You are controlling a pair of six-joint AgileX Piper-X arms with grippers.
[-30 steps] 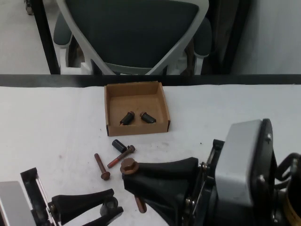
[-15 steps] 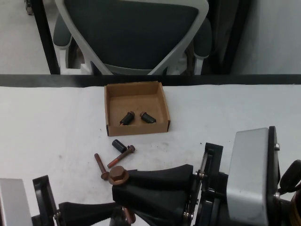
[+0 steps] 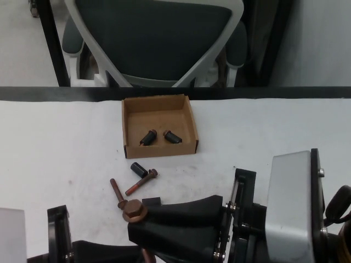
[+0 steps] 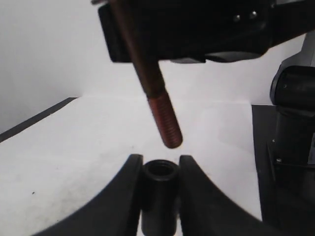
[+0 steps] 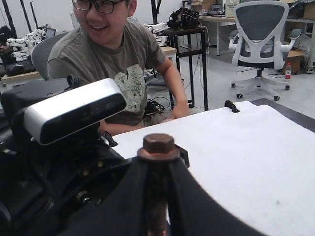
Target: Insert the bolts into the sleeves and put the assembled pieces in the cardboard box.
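The left gripper [image 4: 160,163] is clenched on a matte black, hollow cylindrical sleeve [image 4: 159,206], held upright between its smooth curved fingers. Just above the sleeve's open bore, tilted and not touching it, hangs the threaded tip of a coppery bolt [image 4: 162,118]. The right gripper [image 5: 157,166] grasps this bolt below its hexagonal flanged head. Two assembled pieces [image 3: 148,137] lie in the brown cardboard box [image 3: 159,148].

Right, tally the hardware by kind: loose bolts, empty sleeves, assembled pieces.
Loose bolts: 3, two on the bench at and, one in the right end effector
Empty sleeves: 3, two on the bench, one in the left end effector
Assembled pieces: 2, in the cardboard box
Total: 8
A small dark piece beside the held bolt is a partly hidden empty sleeve, so it is counted.
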